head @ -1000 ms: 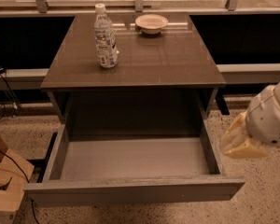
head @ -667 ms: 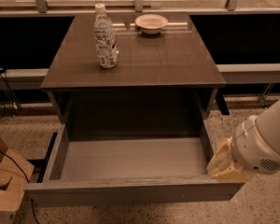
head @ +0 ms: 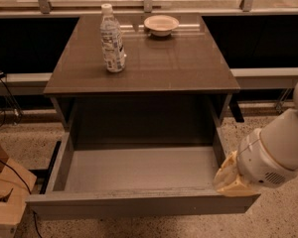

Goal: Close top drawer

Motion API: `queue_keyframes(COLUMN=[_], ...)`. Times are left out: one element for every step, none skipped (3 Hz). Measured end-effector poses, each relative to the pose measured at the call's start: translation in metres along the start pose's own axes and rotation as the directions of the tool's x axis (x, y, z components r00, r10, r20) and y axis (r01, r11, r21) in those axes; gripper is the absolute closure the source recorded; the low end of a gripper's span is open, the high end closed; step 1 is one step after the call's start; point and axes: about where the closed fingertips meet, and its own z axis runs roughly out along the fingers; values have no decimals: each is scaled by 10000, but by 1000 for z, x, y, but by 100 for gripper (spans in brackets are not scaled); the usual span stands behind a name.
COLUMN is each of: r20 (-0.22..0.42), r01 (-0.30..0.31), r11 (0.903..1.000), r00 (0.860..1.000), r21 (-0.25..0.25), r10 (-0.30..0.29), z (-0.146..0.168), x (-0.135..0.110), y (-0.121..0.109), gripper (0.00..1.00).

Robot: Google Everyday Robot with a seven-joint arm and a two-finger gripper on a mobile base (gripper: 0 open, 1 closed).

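The gripper (head: 232, 180) sits at the right end of the drawer's (head: 139, 205) front panel, touching or just above it; I cannot tell whether it is open or closed. The grey-brown drawer, lighter grey inside, stands pulled fully out below the table's (head: 164, 68) front edge, with its long axis parallel to that edge. The push should therefore run toward the far edge.

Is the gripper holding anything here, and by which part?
It cannot be told. The gripper sits at the right end of the front panel of the top drawer; whether it grips that edge or merely touches it is hidden.
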Motion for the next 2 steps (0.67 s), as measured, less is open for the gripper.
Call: queue_keyframes(r20=[445, 723], r01=[-61, -473], r11=[9976, 9929], r00=[9990, 9958], r21=[-694, -1090], r10=[92, 554], z=[46, 83], x=[6, 20], y=[-6, -5], gripper=[100, 100])
